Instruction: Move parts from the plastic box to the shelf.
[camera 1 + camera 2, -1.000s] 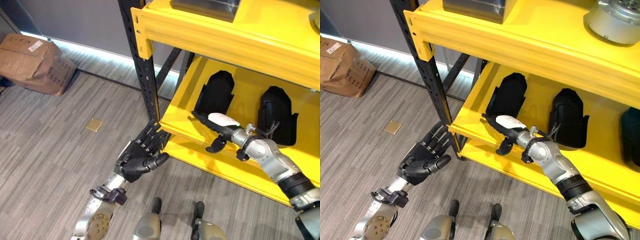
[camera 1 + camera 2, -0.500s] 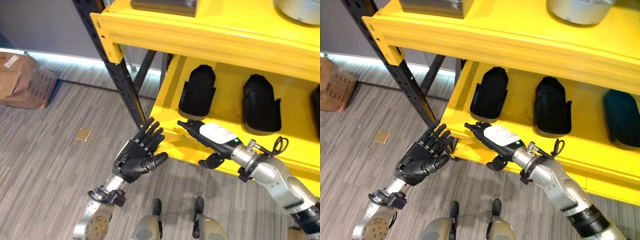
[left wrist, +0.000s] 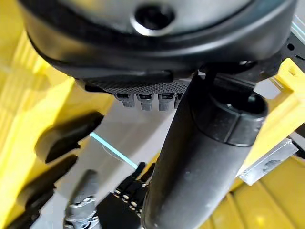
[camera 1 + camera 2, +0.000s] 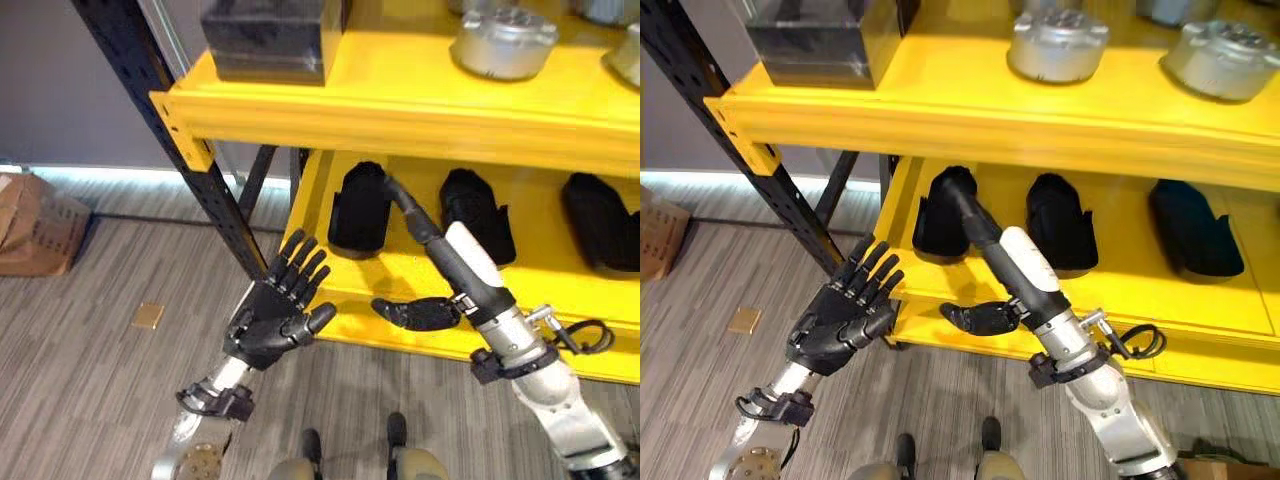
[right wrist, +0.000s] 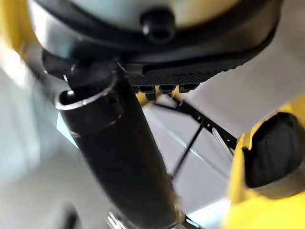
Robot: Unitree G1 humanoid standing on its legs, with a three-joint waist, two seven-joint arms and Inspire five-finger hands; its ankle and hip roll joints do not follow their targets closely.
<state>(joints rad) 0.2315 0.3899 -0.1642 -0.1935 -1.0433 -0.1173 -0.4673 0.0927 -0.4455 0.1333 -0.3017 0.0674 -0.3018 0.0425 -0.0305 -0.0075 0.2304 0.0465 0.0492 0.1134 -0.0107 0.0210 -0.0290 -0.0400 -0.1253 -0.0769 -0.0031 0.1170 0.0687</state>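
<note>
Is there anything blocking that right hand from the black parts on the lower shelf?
Nothing visible does. The right hand reaches with straight fingers toward the leftmost black part on the lower shelf, with no other thing between them. The left hand hangs open beside the shelf post, out of the way.

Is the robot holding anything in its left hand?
No, the left hand hangs in front of the yellow shelf with fingers spread and its palm bare.
</note>
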